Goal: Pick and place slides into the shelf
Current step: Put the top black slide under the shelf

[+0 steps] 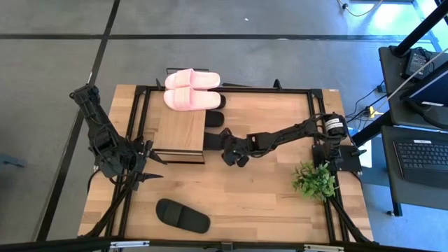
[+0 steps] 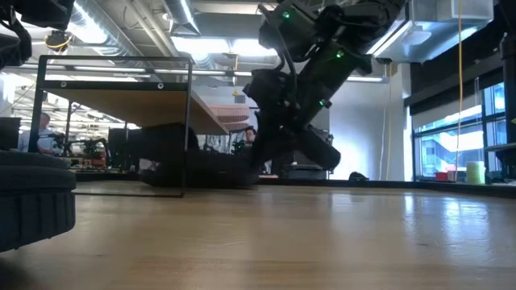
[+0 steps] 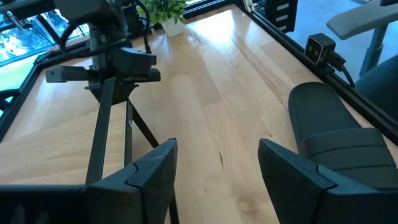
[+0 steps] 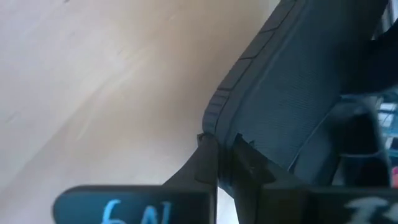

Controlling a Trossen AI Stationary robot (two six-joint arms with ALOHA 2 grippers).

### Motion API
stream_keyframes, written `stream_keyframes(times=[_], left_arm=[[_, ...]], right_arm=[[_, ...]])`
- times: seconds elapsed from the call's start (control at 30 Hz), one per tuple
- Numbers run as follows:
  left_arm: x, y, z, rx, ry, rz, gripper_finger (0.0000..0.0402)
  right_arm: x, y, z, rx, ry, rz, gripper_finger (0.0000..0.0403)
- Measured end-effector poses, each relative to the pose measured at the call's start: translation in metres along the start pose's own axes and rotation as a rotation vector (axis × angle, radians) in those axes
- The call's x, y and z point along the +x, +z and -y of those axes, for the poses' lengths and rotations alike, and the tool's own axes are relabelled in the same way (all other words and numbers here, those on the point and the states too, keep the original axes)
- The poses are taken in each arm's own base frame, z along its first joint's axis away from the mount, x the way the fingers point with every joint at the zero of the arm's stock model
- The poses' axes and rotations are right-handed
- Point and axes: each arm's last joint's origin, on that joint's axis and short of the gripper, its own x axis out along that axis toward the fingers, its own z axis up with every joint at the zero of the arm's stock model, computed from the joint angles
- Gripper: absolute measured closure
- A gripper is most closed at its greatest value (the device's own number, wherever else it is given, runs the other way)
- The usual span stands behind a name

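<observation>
The shelf (image 1: 180,133) stands at the table's left middle, with a pink pair of slides (image 1: 190,89) on the far end of its top board. Black slides (image 1: 217,119) poke out from under it on its right side. My right gripper (image 1: 232,152) is just right of the shelf, shut on a black slide (image 4: 292,93). Another black slide (image 1: 182,215) lies sole down near the table's near edge. My left gripper (image 1: 152,166) waits open by the shelf's near left corner, with nothing between its fingers (image 3: 155,168). My right gripper pinches the black slide's ribbed sole edge (image 4: 214,115) between its two fingers. It comes at the slide slanting down from the table's right side. The slide lies roughly flat, partly under the shelf's top board. Whether it touches the table, I cannot tell.
A small green plant (image 1: 315,180) stands at the table's right side, by the right arm's base. A black frame rail runs round the table, with a small camera (image 3: 317,48) on it. Bare wood lies between the shelf, the plant and the near slide.
</observation>
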Motion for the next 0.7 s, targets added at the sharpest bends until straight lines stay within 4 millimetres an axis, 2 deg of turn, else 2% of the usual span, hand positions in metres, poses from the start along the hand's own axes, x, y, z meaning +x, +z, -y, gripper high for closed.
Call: stream_keyframes(times=[0.13,0.43,0.7], left_arm=[[0.0,0.0,0.0,0.0,0.0,0.0,0.0185],[0.0,0.0,0.0,0.001,0.0,-0.001,0.0185],[0.0,0.0,0.0,0.001,0.0,-0.001,0.0185]], right_arm=[[0.004,-0.003,0.008,0.005,-0.029,0.036,0.0381],[0.037,-0.017,0.005,-0.025,-0.055,0.029,0.0381],[0.048,-0.021,0.011,0.014,-0.108,-0.012,0.0381]])
